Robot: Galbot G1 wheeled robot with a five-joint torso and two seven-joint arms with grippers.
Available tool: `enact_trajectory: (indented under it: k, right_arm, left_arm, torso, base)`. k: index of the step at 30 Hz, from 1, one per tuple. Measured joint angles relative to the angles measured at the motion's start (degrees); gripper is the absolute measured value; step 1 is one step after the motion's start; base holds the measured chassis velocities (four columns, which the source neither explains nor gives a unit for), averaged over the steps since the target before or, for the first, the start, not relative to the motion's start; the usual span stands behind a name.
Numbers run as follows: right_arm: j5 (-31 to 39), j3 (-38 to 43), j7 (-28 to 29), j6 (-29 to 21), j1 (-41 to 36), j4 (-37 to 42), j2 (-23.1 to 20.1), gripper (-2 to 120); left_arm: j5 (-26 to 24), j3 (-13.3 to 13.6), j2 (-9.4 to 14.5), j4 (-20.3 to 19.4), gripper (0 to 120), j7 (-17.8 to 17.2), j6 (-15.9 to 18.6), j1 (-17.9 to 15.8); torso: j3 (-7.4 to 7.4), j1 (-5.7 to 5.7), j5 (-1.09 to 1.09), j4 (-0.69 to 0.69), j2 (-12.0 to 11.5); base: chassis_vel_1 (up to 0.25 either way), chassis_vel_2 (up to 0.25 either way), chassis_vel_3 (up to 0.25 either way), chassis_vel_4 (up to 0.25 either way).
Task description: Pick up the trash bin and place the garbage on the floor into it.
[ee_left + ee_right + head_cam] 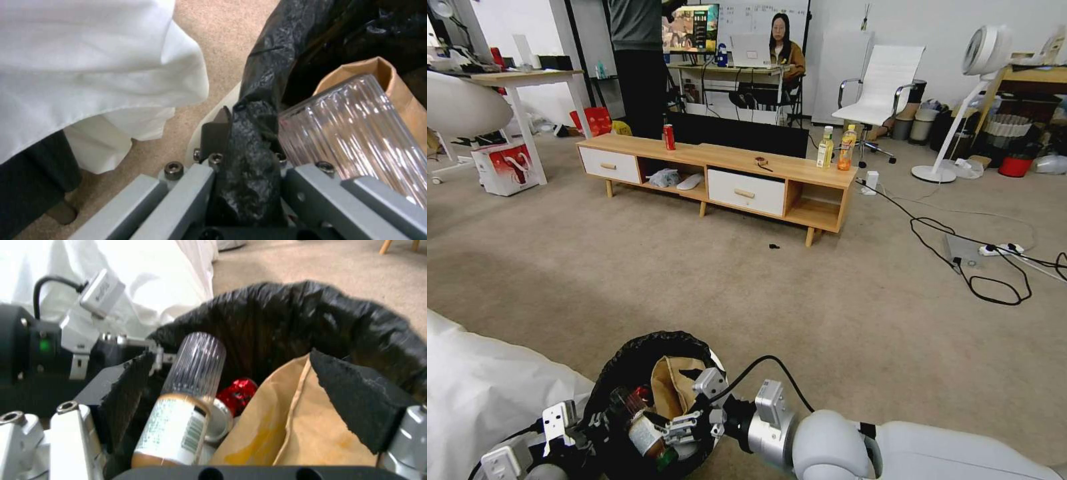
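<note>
- The left gripper (247,166) has its jaws clamped on the rim of the trash bin (627,363), pinching the black bag (267,73) folded over that rim, at the side of the bin nearest the robot's left.
- The right gripper (240,413) hangs just over the bin's mouth with its jaws spread wide and nothing between them; its black pads (356,400) stand on either side of the litter below.
- Inside the bin lie a clear ribbed bottle (191,386), tilted with its base up, a crumpled tan paper bag (293,426) beside it, and a crushed red can (238,391) deeper down between them.
- The bin is at the robot's near front, low in the head view, next to a white cloth (487,393).
- Farther out lies beige carpet (800,293), then a low wooden cabinet (720,177) carrying an upright red can (669,137) and two drink bottles (836,147).
</note>
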Motion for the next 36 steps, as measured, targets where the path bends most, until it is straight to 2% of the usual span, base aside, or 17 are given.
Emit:
enact_trajectory:
  k: [9,13,15,16,17,18,19,21,22,24,26,27,28,30,32,35,36]
  right_arm:
    - [-0.2,6.2,0.3,1.5,-0.1,3.5,-2.1,90]
    - [-1.2,9.8,0.4,4.0,-0.4,3.9,-3.4,90]
    - [-1.9,14.3,0.4,5.9,-2.1,3.9,-4.2,90]
    - [-2.4,19.4,0.4,7.7,-4.5,3.7,-4.8,90]
    - [-2.4,19.4,0.4,7.7,-4.5,3.7,-4.8,90]
    - [-2.9,24.3,0.4,10.0,-6.6,3.2,-5.2,91]
    - [-2.9,24.3,0.4,10.0,-6.6,3.2,-5.2,91]
    - [-3.9,33.7,0.7,13.8,-10.9,2.1,-5.6,95]
    - [-3.9,33.7,0.7,13.8,-10.9,2.1,-5.6,95]
    - [-5.1,42.0,1.4,17.8,-14.8,1.1,-5.9,95]
    - [-5.6,44.8,1.5,18.9,-16.3,0.8,-5.9,94]
    - [-6.8,50.3,1.8,21.1,-19.5,0.4,-5.7,94]
    - [-6.8,50.3,1.8,21.1,-19.5,0.4,-5.7,94]
    - [-9.2,59.6,2.0,23.1,-26.2,0.2,-5.0,93]
    - [-9.9,62.7,2.0,23.5,-27.9,0.2,-4.7,93]
    - [-12.5,71.5,1.6,23.5,-32.4,0.5,-2.9,95]
    - [-12.5,71.5,1.6,23.5,-32.4,0.5,-2.9,95]
  left_arm:
    - [0.0,-0.4,0.2,0.0,1,0.0,0.0,0.4]
    - [0.1,-0.7,0.3,0.0,1,0.0,0.0,0.8]
    - [0.1,-0.9,0.4,-0.1,1,0.1,0.0,1.1]
    - [0.6,-1.2,0.5,-0.2,1,0.5,-0.1,1.3]
    - [0.6,-1.2,0.5,-0.2,1,0.5,-0.1,1.3]
    - [1.3,-1.3,0.5,-0.3,1,0.8,-0.3,1.5]
    - [1.3,-1.3,0.5,-0.3,1,0.8,-0.3,1.5]
    - [1.6,-1.4,0.5,-0.5,1,1.0,-0.3,1.8]
    - [1.6,-1.4,0.5,-0.5,1,1.0,-0.3,1.8]
    - [1.7,-1.4,0.5,-0.8,1,1.0,-0.3,2.0]
    - [1.7,-1.5,0.4,-0.9,1,1.1,-0.3,2.2]
    - [1.8,-1.6,0.3,-1.1,1,1.1,-0.3,2.4]
    - [1.8,-1.6,0.3,-1.1,1,1.1,-0.3,2.4]
    - [2.1,-1.8,0.0,-1.6,1,1.2,-0.4,2.8]
    - [2.6,-1.9,-0.2,-1.8,1,1.5,-0.6,3.0]
    - [3.6,-2.1,-1.0,-2.5,1,1.8,-0.9,3.3]
    - [3.6,-2.1,-1.0,-2.5,1,1.8,-0.9,3.3]
  torso:
    - [0.0,0.0,0.0,-0.01,0.0]
    - [0.0,0.0,-0.01,0.0,0.0]
    - [0.0,0.0,-0.01,0.02,0.0]
    - [0.0,0.0,0.0,-0.01,0.0]
    - [0.0,0.0,0.0,-0.01,0.0]
    - [0.0,0.0,0.01,-0.02,0.0]
    - [0.0,0.0,0.01,-0.02,0.0]
    - [0.0,0.0,0.01,0.0,0.0]
    - [0.0,0.0,0.01,0.0,0.0]
    - [0.0,0.0,0.01,-0.01,0.0]
    - [0.0,0.0,0.01,0.0,0.0]
    - [0.0,0.0,0.0,0.01,0.0]
    - [0.0,0.0,0.0,0.01,0.0]
    - [0.0,0.0,0.04,-0.03,0.0]
    - [0.0,0.0,0.02,-0.04,0.0]
    - [0.0,0.0,0.02,0.02,0.0]
    - [0.0,0.0,0.02,0.02,0.0]
  base:
    - [0.0,0.0,0.0,0.0]
    - [0.0,0.0,0.0,0.0]
    - [0.0,0.0,0.0,0.0]
    - [0.0,0.0,0.0,0.0]
    - [0.0,0.0,0.0,0.0]
    - [0.0,0.0,0.0,0.0]
    - [0.0,0.0,0.0,0.0]
    - [0.0,0.0,0.0,0.0]
    - [0.0,0.0,0.0,0.0]
    - [0.0,0.0,0.0,0.0]
    - [0.0,0.0,0.0,0.0]
    - [0.0,0.0,0.0,0.0]
    - [0.0,0.0,0.0,0.0]
    - [0.0,0.0,0.0,0.0]
    - [0.0,0.0,0.0,0.0]
    - [0.0,0.0,0.0,0.0]
    - [0.0,0.0,0.0,0.0]
